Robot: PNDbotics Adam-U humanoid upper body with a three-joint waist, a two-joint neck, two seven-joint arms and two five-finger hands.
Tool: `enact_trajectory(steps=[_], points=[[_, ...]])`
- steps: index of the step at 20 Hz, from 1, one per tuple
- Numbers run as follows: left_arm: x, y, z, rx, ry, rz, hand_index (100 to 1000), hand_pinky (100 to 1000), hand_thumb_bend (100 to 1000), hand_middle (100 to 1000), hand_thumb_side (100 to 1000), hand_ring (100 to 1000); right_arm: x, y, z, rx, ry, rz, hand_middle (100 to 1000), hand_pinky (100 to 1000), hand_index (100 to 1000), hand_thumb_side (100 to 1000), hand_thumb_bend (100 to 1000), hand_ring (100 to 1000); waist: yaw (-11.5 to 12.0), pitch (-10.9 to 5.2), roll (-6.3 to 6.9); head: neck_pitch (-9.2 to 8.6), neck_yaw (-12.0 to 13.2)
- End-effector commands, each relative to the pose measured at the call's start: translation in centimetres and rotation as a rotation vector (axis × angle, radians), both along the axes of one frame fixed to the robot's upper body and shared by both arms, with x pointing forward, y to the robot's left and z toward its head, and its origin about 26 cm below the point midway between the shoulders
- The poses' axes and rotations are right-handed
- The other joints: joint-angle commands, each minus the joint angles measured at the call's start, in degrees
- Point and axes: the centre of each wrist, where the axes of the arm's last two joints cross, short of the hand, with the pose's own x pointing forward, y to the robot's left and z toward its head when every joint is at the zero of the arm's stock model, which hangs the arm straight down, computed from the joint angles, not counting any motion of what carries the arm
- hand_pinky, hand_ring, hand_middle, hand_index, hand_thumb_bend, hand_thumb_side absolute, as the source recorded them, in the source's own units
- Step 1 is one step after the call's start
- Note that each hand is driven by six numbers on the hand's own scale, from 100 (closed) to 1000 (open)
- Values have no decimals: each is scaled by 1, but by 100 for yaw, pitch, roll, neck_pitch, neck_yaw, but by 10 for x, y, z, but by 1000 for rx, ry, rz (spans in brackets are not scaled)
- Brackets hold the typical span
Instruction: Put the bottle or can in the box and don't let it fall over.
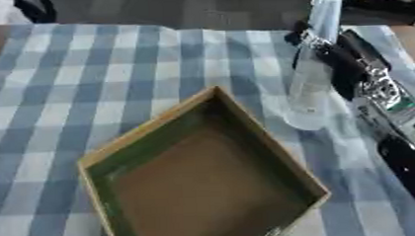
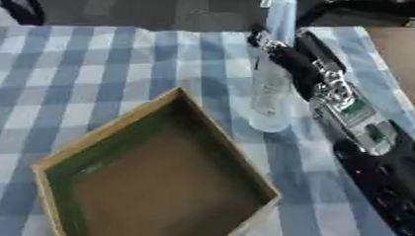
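Curling my black right hand (image 2: 287, 63) round a clear plastic bottle (image 1: 309, 87), I hold it upright just beside the shallow, empty, straight-walled cardboard box (image 1: 151, 129), its base above the blue-and-white checked cloth (image 1: 71, 95).

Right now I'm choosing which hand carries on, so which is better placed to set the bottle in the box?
Right: the right hand already grips the upright bottle just beside the box; no left hand shows.

Checked tablecloth (image 1: 88, 84) — box (image 1: 205, 189), perhaps bottle (image 1: 310, 94)
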Motion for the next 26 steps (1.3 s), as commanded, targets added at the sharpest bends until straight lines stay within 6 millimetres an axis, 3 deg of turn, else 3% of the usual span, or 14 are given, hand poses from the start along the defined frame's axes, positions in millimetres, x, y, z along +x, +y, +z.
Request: enact_trajectory(steps=[1,6,7,8,9,10,15,21,26], points=[[-4,0,9,11,-31,-5,621,985,100,1000,565,1000,-3,-1,10,29,-41,-23,567,122,159,413,100,255,2,-122,22,-52,-30],[-4,1,9,11,-27,-4,614,982,100,1000,565,1000,-7,0,13,79,-72,-47,551,102,157,423,100,237,-26,-146,29,-27,-22],[-4,1,8,11,-26,-2,612,981,100,1000,565,1000,-8,1,14,84,-85,-45,545,100,157,480,100,230,-35,-155,30,-19,-23],[-4,1,8,11,-26,-1,611,981,100,1000,565,1000,-9,3,15,86,-97,-39,543,100,157,447,100,226,-46,-167,30,-8,-23],[-4,2,8,11,-25,0,611,981,100,1000,565,1000,-11,4,16,84,-108,-33,541,100,158,482,100,220,-62,-182,31,7,-20],[-5,2,8,11,-24,2,610,980,100,1000,565,1000,-12,5,17,80,-115,-30,540,100,158,443,100,219,-78,-197,31,21,-17],[-5,5,7,-5,-18,20,607,977,100,1000,565,1000,-20,10,22,59,-127,-16,533,100,159,447,100,214,-188,-314,32,135,6],[-5,13,4,-32,-3,70,602,966,100,1000,565,1000,-40,26,34,65,-161,39,520,100,158,470,100,211,-333,-478,18,326,47],[-5,27,1,-72,27,155,604,970,100,1000,568,1000,-63,50,42,72,-182,130,515,100,158,470,100,210,-436,-605,-11,509,99]])
